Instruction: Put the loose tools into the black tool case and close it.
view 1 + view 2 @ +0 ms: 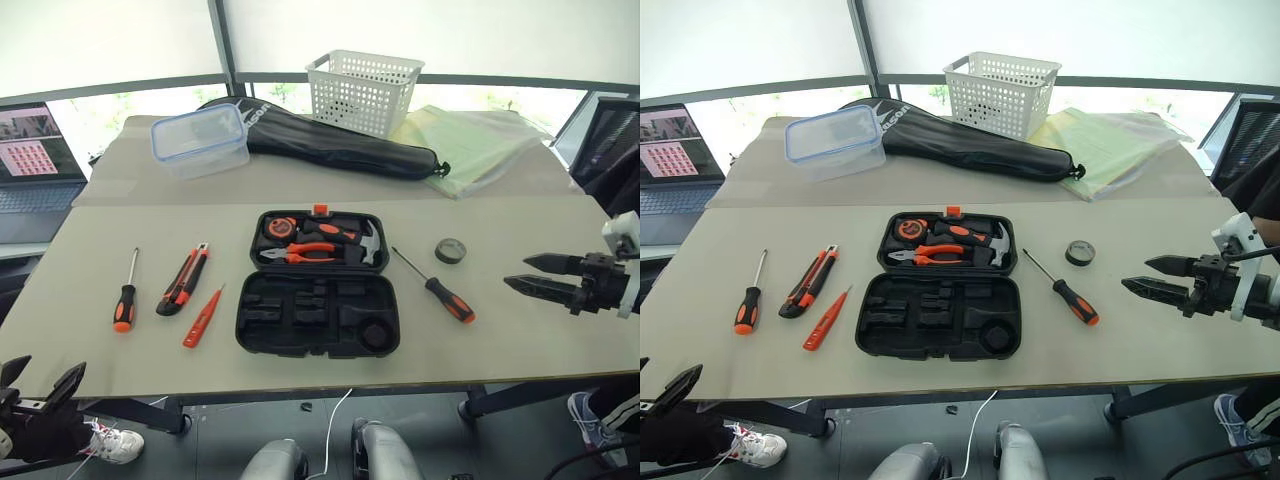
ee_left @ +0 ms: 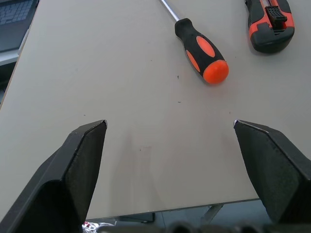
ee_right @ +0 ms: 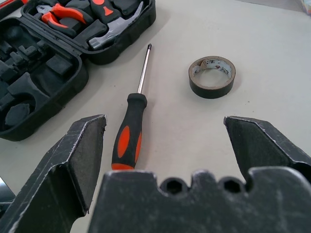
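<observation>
**Case open, five tools waiting**

The black tool case (image 1: 318, 283) lies open mid-table, its near recesses bare. To its right a screwdriver (image 1: 436, 286) lies slanted, handle toward the near edge, with the tape roll (image 1: 450, 250) just beyond. The right gripper (image 1: 534, 274) hangs level off that side, jaws spread wide and holding nothing (clearly the nearer arm). Left of the case lie the tester pen (image 1: 202, 317), utility knife (image 1: 184, 279) and second screwdriver (image 1: 126, 292); the left gripper (image 2: 169, 133), below the table edge, gapes empty too.

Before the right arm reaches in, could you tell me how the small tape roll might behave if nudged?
The tape roll lies flat on its side, so it should slide rather than roll. It looks small and hollow, so probably light and easily pushed away.
</observation>
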### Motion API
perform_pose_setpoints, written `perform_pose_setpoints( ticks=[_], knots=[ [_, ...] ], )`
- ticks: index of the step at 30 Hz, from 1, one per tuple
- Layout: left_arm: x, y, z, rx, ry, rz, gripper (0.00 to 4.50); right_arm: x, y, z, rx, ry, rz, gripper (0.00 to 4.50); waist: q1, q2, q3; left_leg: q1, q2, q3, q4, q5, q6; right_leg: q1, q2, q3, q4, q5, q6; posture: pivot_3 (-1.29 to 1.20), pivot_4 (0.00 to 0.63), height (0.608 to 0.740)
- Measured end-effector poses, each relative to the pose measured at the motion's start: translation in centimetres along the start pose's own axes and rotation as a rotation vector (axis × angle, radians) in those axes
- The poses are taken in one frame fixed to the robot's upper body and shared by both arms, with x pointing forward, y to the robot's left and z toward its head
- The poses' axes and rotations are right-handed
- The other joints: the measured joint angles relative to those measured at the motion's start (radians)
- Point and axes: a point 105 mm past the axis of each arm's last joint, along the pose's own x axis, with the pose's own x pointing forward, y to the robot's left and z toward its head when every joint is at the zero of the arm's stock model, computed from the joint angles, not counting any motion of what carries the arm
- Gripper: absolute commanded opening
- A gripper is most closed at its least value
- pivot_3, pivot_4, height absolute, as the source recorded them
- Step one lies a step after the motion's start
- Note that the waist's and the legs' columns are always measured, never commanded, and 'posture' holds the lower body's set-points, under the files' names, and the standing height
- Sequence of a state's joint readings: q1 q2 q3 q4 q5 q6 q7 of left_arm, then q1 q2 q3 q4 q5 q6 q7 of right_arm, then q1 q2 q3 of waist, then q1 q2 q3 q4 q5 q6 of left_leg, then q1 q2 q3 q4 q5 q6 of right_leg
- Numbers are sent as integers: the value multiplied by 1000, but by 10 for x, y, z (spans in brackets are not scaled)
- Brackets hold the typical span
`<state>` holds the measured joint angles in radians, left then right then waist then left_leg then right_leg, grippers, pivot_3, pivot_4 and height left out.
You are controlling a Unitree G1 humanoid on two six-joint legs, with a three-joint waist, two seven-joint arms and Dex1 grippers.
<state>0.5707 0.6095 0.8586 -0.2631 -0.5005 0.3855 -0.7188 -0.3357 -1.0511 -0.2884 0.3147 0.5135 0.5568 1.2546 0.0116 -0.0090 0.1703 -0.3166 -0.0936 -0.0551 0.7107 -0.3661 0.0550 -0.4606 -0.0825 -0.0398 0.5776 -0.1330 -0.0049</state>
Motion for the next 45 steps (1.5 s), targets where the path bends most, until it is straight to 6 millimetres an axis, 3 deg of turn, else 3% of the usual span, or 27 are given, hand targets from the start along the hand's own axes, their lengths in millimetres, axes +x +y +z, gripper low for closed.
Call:
perform_pose_setpoints(
  ticks=[4, 8, 12, 16, 18, 23, 27, 30, 38, 43, 45],
  knots=[
    [6, -4, 2, -26, 10, -10, 4484, -1, -1, 0, -12, -1, -11, 4500, 0, 0, 0, 0, 0, 0, 0, 0, 0, 0, 0, 0, 0, 0, 0, 0, 150, 740],
    [27, -11, 23, -3, 16, 1, 4484, 3, 2, 13, -75, -24, -16, 4500, 3, 0, 0, 0, 0, 0, 1, 1, -1, 0, 0, 0, 1, 1, -1, 0, 150, 740],
    [57, -3, 58, -33, 2, 104, 4484, 21, 35, 50, -189, -117, 115, 4500, -1, 0, 0, 1, 3, 0, 1, 3, -5, 1, 5, 1, 1, 3, -2, 0, 150, 740],
    [75, -14, 58, -93, 69, 74, 4484, 35, 65, 61, -239, -136, 228, 4500, -10, 0, 0, 3, 3, 0, 1, 3, -6, 0, 6, 1, 2, 5, -5, 0, 150, 740],
    [91, -23, 56, -104, 110, 45, 4484, 53, 101, 69, -294, -163, 365, 4500, -13, 0, 0, 3, 3, 0, 0, 2, -8, -1, 7, 1, 3, 5, -6, 0, 150, 740],
    [112, -24, 41, -125, 202, 64, 4484, 63, 151, 82, -379, -210, 559, 4500, -8, -1, 0, 0, 2, 0, 1, 2, -9, -4, 7, -1, 2, 5, -6, 0, 150, 740],
    [122, -24, 40, -124, 212, 68, 4484, 66, 170, 84, -424, -217, 634, 4500, -2, -1, -1, 0, 2, 0, 1, 2, -9, -5, 7, -2, 2, 5, -6, 0, 150, 740],
    [127, -22, 37, -122, 206, 65, 3747, 68, 175, 83, -422, -219, 660, 4500, 0, -1, -1, 2, 2, 1, 1, 2, -10, -4, 6, -1, 3, 5, -6, 0, 150, 740],
    [132, -17, 26, -166, 211, 60, 998, 69, 178, 84, -435, -226, 670, 4500, -11, -1, -1, 10, 4, 1, 0, 4, -12, 2, 7, 1, 6, 6, -8, 0, 150, 740],
    [130, 1, 31, -113, 196, 102, 870, 69, 175, 74, -410, -212, 658, 4500, -18, -1, -1, 10, 4, 1, 0, 3, -13, 0, 7, 2, 10, 6, -10, 0, 150, 740],
    [133, 5, 48, -88, 142, 88, 870, 68, 172, 69, -393, -198, 643, 4500, -14, -4, 0, 6, 4, 1, 0, 3, -13, -2, 7, 1, 10, 6, -10, 0, 150, 740]
  ],
)
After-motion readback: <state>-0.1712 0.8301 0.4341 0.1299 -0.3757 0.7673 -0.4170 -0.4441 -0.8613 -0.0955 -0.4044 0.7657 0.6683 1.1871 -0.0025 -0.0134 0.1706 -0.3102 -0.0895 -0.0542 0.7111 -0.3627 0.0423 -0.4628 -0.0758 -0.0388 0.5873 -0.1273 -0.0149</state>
